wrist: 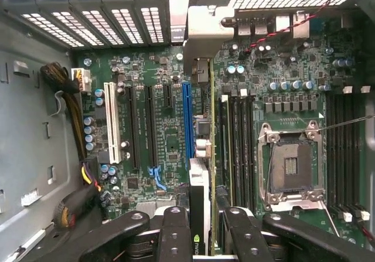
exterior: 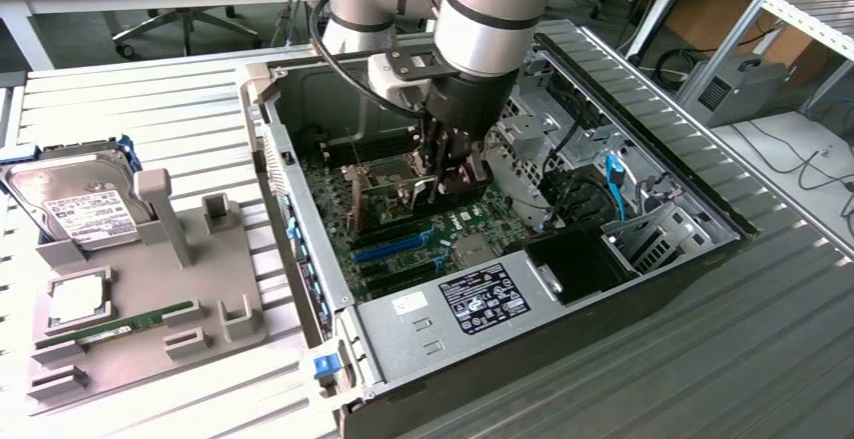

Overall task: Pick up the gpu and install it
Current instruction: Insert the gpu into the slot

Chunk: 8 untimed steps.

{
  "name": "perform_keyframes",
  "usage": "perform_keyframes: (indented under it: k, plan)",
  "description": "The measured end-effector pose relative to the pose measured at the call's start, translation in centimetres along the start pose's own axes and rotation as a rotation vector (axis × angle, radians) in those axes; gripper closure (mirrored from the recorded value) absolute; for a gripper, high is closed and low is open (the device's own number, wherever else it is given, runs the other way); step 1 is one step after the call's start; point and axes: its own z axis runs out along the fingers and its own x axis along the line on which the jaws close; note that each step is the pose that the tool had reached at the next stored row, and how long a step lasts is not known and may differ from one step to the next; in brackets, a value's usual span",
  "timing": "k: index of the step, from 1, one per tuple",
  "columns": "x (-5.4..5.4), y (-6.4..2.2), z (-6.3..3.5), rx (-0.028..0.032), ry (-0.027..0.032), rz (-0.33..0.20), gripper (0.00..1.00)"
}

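— Well, starting with the exterior view: where's the arm [exterior: 497, 9]?
— Reaching down into the open computer case [exterior: 441, 331], with the claw [exterior: 447, 187] low over the green board [exterior: 400, 251]. On the table [exterior: 160, 109], towards the exterior view's left, a grey holder [exterior: 200, 289] carries a hard drive [exterior: 80, 209] and a memory stick [exterior: 114, 327].
— And the wrist view?
— The claw is closed partway, its fingers [wrist: 176, 232] pinching the graphics card [wrist: 199, 180] by its flat sides. The card stands on edge over the board, just beside the blue slot [wrist: 187, 115], between it and the black memory slots [wrist: 237, 133]. Its pale bracket [wrist: 202, 30] sits by the case's vented rear wall. Whether the card's edge is in a slot — I can't tell.
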Motion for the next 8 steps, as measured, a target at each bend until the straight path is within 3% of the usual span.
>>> perform_keyframes:
  k: [8]
  plan:
    - [0.03, -0.01, 0.99, 0.0000, 0.0002, 0.000, 0.73]
